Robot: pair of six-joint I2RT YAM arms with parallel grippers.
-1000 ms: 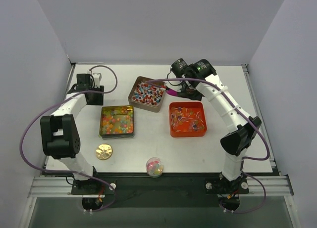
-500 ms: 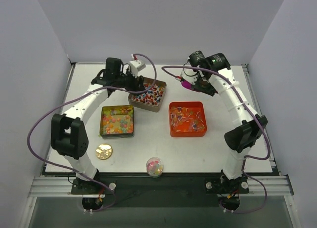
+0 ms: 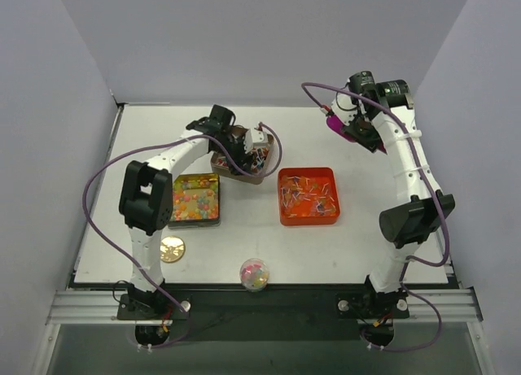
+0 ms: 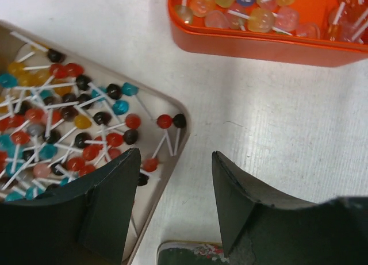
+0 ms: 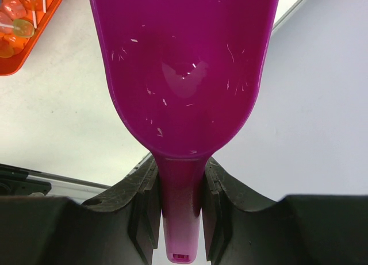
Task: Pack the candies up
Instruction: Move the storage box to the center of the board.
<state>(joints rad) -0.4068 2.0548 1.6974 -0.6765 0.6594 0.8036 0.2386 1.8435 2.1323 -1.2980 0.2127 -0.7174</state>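
Hovering over a corner of the tan tray (image 4: 155, 101), your left fingers (image 4: 109, 202) stand apart with nothing between them, one above the heap of candies (image 4: 75, 121) on sticks and the other above bare table (image 4: 276, 133). That straddle looks more like a hold on the tray's rim to steady or shift it than a pick of a single sweet. Your right fingers (image 5: 144, 196) are clamped on the handle of the purple scoop (image 5: 184, 75), bowl pointing away from the wrist and empty, raised at the far right side, well apart from every tray. That keeps it out of the left arm's way, by my reading. More candies lie in the orange tray (image 3: 308, 222) at the centre and as round beads in the green tin (image 3: 193, 224) just beside the tan tray. A few sit in the small clear jar (image 3: 255, 274) at the near edge, with the gold lid (image 3: 171, 249) lying flat apart from it. With the jar open and only partly filled, I judge the packing unfinished. Your scoop needs a load next.
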